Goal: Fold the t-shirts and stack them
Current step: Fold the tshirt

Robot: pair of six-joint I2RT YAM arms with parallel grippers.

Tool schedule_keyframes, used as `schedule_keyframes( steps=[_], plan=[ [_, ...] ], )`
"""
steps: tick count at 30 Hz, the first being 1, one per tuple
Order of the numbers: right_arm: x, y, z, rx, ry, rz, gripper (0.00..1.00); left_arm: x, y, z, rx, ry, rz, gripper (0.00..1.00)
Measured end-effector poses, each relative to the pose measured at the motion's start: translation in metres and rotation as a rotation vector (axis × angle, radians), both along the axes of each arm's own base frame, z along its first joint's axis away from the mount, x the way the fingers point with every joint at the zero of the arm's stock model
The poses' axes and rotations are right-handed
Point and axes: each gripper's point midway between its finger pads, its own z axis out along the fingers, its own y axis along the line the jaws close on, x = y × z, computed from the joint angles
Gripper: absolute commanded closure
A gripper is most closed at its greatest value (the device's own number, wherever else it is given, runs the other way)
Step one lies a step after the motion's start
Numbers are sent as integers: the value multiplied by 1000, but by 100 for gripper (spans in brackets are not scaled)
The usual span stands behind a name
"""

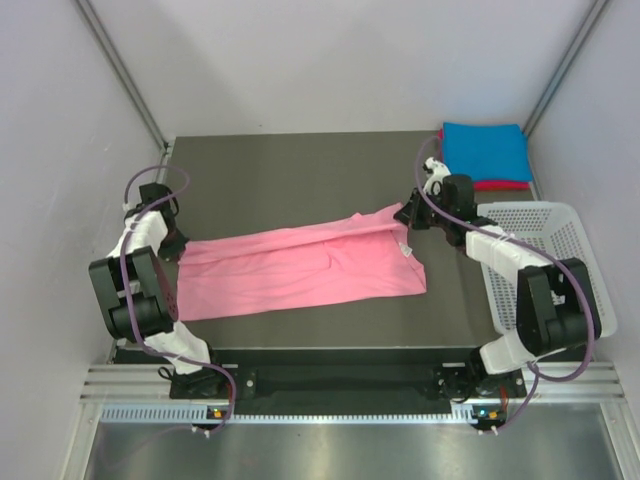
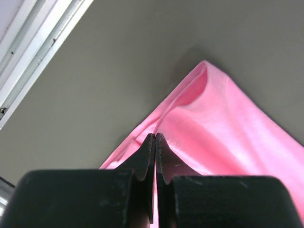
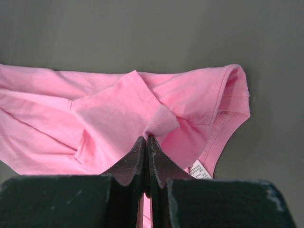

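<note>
One pink shirt [image 1: 300, 265], lying stretched across table [image 1: 300, 180]; left gripper [image 2: 155, 138] and right gripper [image 3: 146, 140] each clamping an opposite end.

A lab test cell: grey tabletop [image 1: 300, 180] walled by plain white panels [image 1: 330, 60] and aluminium rails [image 1: 120, 382].

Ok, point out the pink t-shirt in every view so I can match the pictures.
Top external: the pink t-shirt lies stretched across the middle of the dark table.
Left wrist: it fills the lower right, pinched in the left gripper.
Right wrist: it spans the centre from the left edge, pinched in the right gripper.
Shared landmark: the dark table under it.
</note>
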Motion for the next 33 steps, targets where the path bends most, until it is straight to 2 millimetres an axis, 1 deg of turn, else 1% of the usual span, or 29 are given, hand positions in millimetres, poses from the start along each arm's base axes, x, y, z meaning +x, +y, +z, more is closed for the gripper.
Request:
schedule_keyframes(
  steps=[3,6,9,13,14,16,17,19,20,21,23,28,33],
  plan=[
    [-2,-1,6,-5,-12,-3,100,0,0,6,6,-13,4,100],
    [-7,-2,8,-7,-18,-2,100,-3,0,7,4,-9,5,100],
    [-16,-3,1,-10,1,0,100,-6,-1,4,4,4,6,100],
    [-34,-5,-18,-12,50,2,100,-17,0,-2,13,43,14,100],
    [-38,-5,-23,-13,64,4,100,-19,0,-3,16,49,15,90],
    [-46,-5,-32,-10,91,8,100,-23,2,-4,28,64,21,78],
    [-51,-5,-38,-10,106,12,100,-24,3,-4,35,69,26,69],
    [-59,-5,-46,-9,132,18,100,-26,5,-4,48,77,42,65],
    [-62,-5,-50,-9,145,20,100,-27,6,-3,51,79,49,60],
    [-64,-5,-52,-10,150,22,100,-29,6,-3,55,85,54,57],
    [-66,-5,-54,-10,154,24,100,-31,7,0,59,84,61,56],
    [-68,-4,-52,-3,154,28,100,-28,6,15,68,31,65,56],
    [-67,-4,-48,1,142,29,100,-24,-2,14,20,15,40,55]
  ],
)
